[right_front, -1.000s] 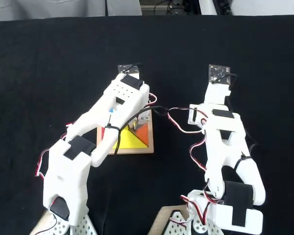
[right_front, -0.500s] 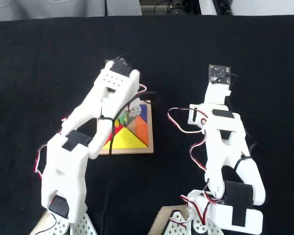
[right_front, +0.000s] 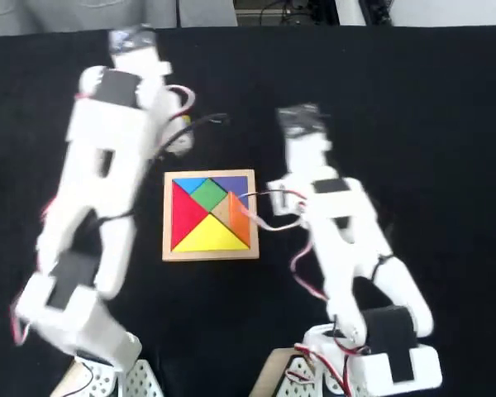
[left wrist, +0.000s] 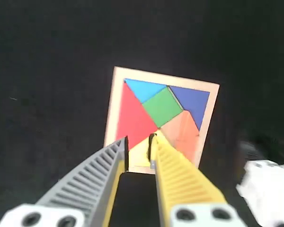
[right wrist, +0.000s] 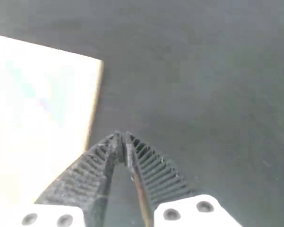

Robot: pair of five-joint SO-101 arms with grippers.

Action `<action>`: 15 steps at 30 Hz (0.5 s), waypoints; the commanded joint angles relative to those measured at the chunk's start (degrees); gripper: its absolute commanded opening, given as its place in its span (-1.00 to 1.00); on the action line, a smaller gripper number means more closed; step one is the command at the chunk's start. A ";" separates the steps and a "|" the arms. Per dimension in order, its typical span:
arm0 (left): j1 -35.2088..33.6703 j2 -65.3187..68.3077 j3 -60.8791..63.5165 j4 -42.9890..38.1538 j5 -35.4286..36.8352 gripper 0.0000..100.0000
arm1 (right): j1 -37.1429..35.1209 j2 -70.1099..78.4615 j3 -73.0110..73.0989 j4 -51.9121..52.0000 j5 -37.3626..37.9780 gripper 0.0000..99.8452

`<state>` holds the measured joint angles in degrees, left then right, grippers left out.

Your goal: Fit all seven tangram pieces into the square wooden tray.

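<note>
Right gripper [right wrist: 120,139] closed empty beside the tray [right_front: 211,255], left gripper [left wrist: 139,142] barely parted near it: a stray swing could jolt pieces [right_front: 200,236] loose.

left arm [right_front: 107,157] raised high, jaws slightly parted; right arm [right_front: 331,215] extended forward, jaws closed together.

your left arm [right_front: 99,165] and right arm [right_front: 339,231] are white printed shells with black servo blocks and loose red, white and black wires. the left gripper [left wrist: 139,142] pairs a grey ribbed finger with a yellow one; the right gripper [right wrist: 119,137] is dark grey, with white, screw-holed bases.
</note>
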<state>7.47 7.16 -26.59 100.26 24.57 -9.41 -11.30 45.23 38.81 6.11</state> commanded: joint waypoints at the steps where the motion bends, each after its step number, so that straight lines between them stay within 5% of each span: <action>1: -7.08 -17.76 8.57 0.44 -7.91 -0.79 | -8.79 -2.77 -8.75 4.13 -2.11 -0.98; 5: -18.42 -26.11 22.99 -2.64 -15.12 -0.79 | -13.98 -2.33 -12.53 5.45 -2.64 -0.98; 9: -26.68 -31.21 44.70 -15.47 -23.30 -0.79 | -19.25 2.95 -14.99 5.36 -2.37 -0.98; 15: -29.93 -41.32 75.03 -37.45 -21.19 -0.79 | -17.93 14.29 -18.77 6.15 -2.37 -0.98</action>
<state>-21.19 -26.59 30.46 76.44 1.98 -27.96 -1.27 30.99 43.91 3.91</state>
